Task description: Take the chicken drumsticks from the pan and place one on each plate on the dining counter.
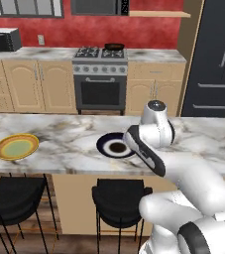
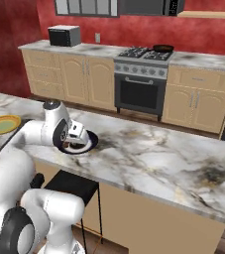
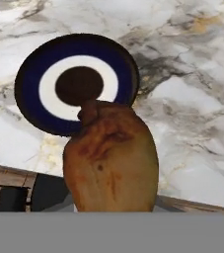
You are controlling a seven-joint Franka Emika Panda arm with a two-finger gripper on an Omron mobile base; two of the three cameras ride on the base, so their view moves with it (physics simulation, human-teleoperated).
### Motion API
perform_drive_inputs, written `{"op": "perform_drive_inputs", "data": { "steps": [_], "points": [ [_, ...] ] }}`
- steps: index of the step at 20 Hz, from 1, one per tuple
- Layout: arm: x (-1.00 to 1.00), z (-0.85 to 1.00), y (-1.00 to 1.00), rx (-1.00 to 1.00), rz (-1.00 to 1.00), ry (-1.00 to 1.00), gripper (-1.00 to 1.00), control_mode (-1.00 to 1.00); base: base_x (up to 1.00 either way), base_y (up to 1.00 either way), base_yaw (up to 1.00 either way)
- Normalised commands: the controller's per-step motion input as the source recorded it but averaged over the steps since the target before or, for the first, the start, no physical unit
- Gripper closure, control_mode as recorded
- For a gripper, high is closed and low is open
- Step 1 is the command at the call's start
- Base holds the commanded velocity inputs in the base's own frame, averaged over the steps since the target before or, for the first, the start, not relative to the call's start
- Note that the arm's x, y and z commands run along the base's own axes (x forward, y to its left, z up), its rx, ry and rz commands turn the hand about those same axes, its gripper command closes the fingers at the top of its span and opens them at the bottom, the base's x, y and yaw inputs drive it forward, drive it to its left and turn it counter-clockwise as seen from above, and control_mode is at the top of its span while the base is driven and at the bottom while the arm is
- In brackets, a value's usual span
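Note:
A glossy reddish-brown chicken drumstick (image 3: 111,158) hangs close in front of the hand camera and hides the fingertips. My gripper (image 2: 76,143) is shut on it, just above the near edge of the dark-rimmed plate (image 3: 29,84) with the white inner ring. That plate (image 1: 102,144) lies mid-way along the marble dining counter (image 1: 69,131). The yellow-rimmed plate (image 1: 0,149) with a pale green centre sits bare at the counter's left end. The dark pan (image 1: 114,46) rests on the stove's back right burner; its inside is too far away to make out.
Two black stools (image 1: 120,198) stand under the counter's near side. The stove (image 1: 100,79) and wood cabinets line the far wall, with a microwave (image 1: 1,39) at the left and a dark fridge (image 1: 215,59) at the right. Bare marble (image 2: 153,154) stretches right of the dark plate.

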Motion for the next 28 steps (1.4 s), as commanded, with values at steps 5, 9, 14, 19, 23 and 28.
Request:
{"op": "perform_drive_inputs", "data": {
  "steps": [5, 9, 14, 19, 23, 28],
  "points": [
    [0.75, -0.28, 0.46, 0.0, 0.0, 0.06, 1.0, -1.0, 0.0, 0.0, 0.0],
    [0.44, -0.33, 0.26, 0.0, 0.0, 0.01, 1.0, -1.0, 0.0, 0.0, 0.0],
    [0.33, -0.39, 0.08, 0.0, 0.0, 0.0, 1.0, -1.0, 0.0, 0.0, 0.0],
    [0.25, -0.38, -0.02, 0.02, 0.0, 0.0, 1.0, -1.0, 0.0, 0.0, 0.0],
    [0.25, -0.19, -0.01, 0.04, 0.0, 0.0, 1.0, -1.0, 0.0, 0.0, 0.0],
    [0.28, -0.21, 0.0, 0.01, 0.0, 0.0, 1.0, -1.0, 0.0, 0.0, 0.0]
  ]
}}
